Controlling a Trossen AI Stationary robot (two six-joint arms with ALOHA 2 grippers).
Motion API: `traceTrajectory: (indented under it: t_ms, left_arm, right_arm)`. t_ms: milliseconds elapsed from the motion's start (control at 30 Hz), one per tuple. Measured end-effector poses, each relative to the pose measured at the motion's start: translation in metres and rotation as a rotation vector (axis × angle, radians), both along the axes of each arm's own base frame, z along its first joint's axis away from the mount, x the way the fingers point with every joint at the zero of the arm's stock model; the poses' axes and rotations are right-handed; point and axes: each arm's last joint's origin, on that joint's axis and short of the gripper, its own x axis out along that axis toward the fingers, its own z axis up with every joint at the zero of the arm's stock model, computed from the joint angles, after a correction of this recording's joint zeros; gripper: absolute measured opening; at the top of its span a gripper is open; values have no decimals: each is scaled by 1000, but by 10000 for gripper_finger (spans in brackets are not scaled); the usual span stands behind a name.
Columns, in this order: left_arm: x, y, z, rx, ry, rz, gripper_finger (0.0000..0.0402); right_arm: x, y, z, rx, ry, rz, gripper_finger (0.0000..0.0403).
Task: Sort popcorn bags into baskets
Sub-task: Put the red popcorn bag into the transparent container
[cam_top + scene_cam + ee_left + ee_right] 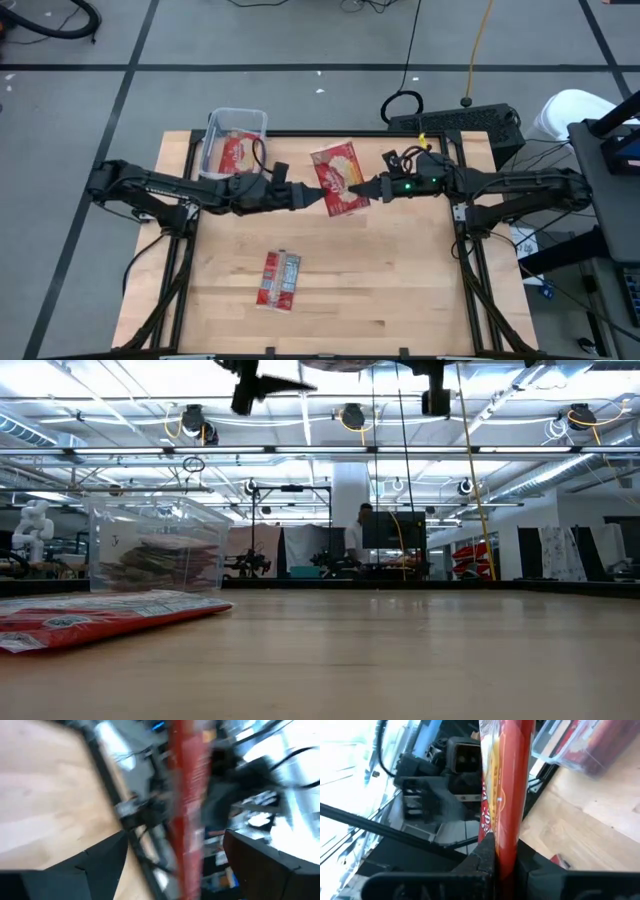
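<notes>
right hand [372, 189] clamps 1 popcorn bag [336, 178] mid-air; left hand [312, 197] wide open beside it.

My left hand [308, 197] and right hand [372, 190] meet at frame centre on either side of a packet [337, 178] raised above the table [400, 290]. The tub [236, 140], upper left, holds packets. Another packet [281, 279] lies lower centre.
</notes>
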Motion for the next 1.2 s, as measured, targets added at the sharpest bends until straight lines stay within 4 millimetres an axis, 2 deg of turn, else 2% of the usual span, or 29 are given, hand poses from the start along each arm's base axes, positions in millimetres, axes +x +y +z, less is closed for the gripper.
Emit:
traceTrajectory:
  t_ms: [133,267,367,533,567,767,900,1000,1100,1200]
  left_arm:
    - [2,3,5,38,-53,10,297]
    - [5,6,5,49,-72,-1,238]
    - [6,9,5,71,-76,-28,172]
    - [6,11,4,106,-61,-67,34]
    - [6,11,4,106,-63,-76,23]
    - [6,10,4,89,-68,-215,35]
    - [6,5,3,60,-69,-360,19]
    - [6,2,2,37,-56,-394,19]
    - [5,2,-1,27,-22,-407,28]
    - [5,2,-3,21,-8,-403,36]
  right_arm:
    - [4,4,-2,2,2,3,13]
    - [8,8,-5,0,-2,1,13]
    - [10,10,-6,-1,0,-20,13]
    - [12,14,-7,-5,0,-21,16]
    - [12,14,-7,-5,0,-21,20]
    - [7,14,-6,55,25,67,79]
    - [4,17,-6,79,36,198,131]
    - [4,17,-5,49,31,207,159]
    - [4,16,-5,24,29,186,169]
    - [4,15,-5,16,27,155,157]
